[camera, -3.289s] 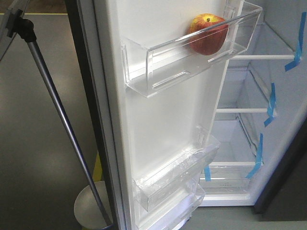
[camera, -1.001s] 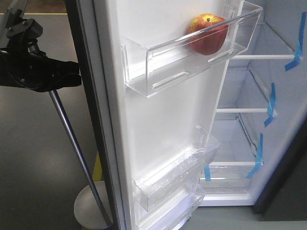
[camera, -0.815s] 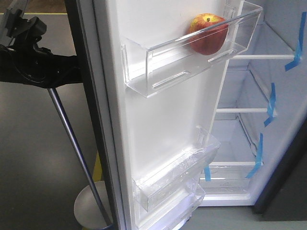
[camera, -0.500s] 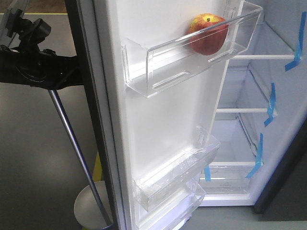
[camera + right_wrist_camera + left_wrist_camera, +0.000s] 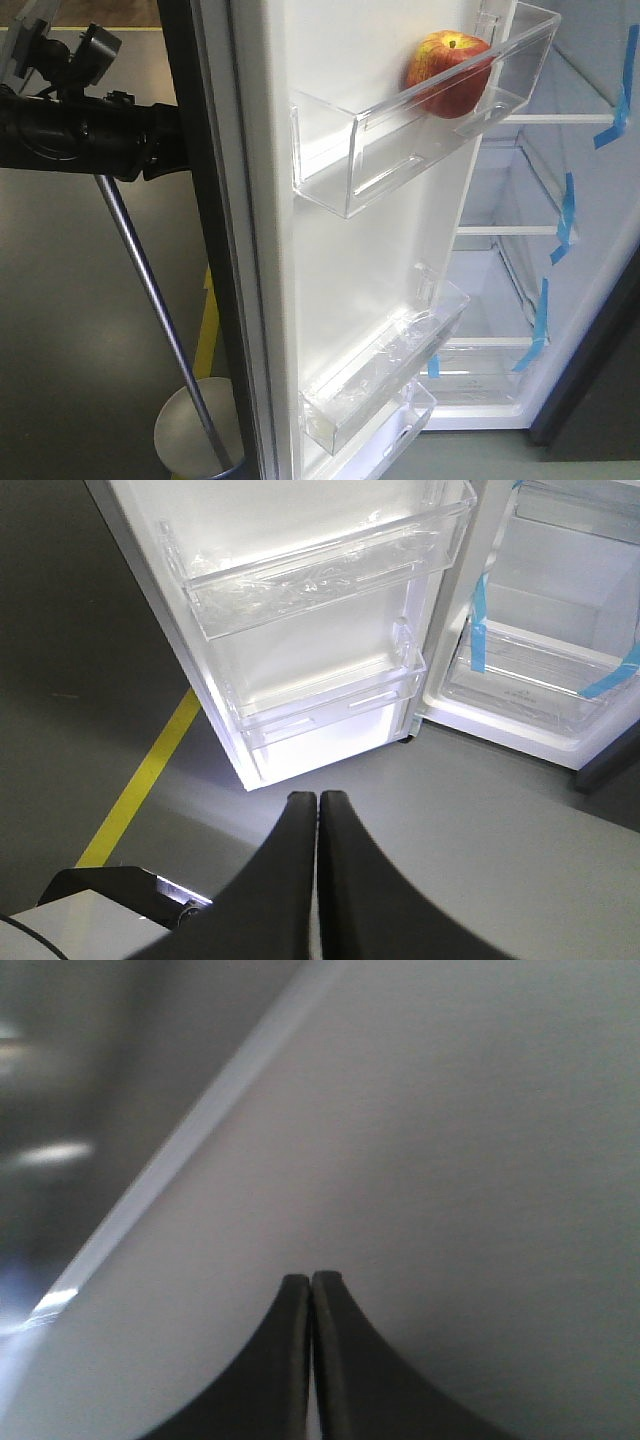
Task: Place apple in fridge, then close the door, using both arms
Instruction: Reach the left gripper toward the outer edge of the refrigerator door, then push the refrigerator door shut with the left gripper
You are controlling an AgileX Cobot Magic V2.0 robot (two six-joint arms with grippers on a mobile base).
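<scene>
We see the apple [image 5: 448, 72] sitting in the top clear bin [image 5: 400, 150] on the inner lining of the door [image 5: 330, 260], at the end of the bin nearest the fridge [image 5: 600, 270] cavity. It stands upright with its yellow patch and stem dimple facing up, and it is the only thing in that bin. The door stands open. Lower on the door, two more clear bins [image 5: 385, 375] are stacked one above the other. In the right wrist view the upper one [image 5: 310, 565] holds only crinkled clear film, and the lower one [image 5: 330, 705] shows nothing inside. Inside the white fridge, strips of blue tape [image 5: 563, 215] mark the front edges of the clear shelves, and a clear drawer [image 5: 530, 670] sits at the bottom with tape on its front.

A black arm [image 5: 80, 130] reaches from the left to the dark outer side of the door. The left gripper [image 5: 312, 1285] has its fingers pressed together with nothing between them, and it faces a flat grey surface at close range. The right gripper [image 5: 318, 800] is likewise closed on nothing, and it hangs over the grey floor in front of the door's foot.

A yellow floor line [image 5: 140, 790] runs beside the door. A slanted metal pole [image 5: 150, 310] on a round base [image 5: 195, 440] stands left of the door.
</scene>
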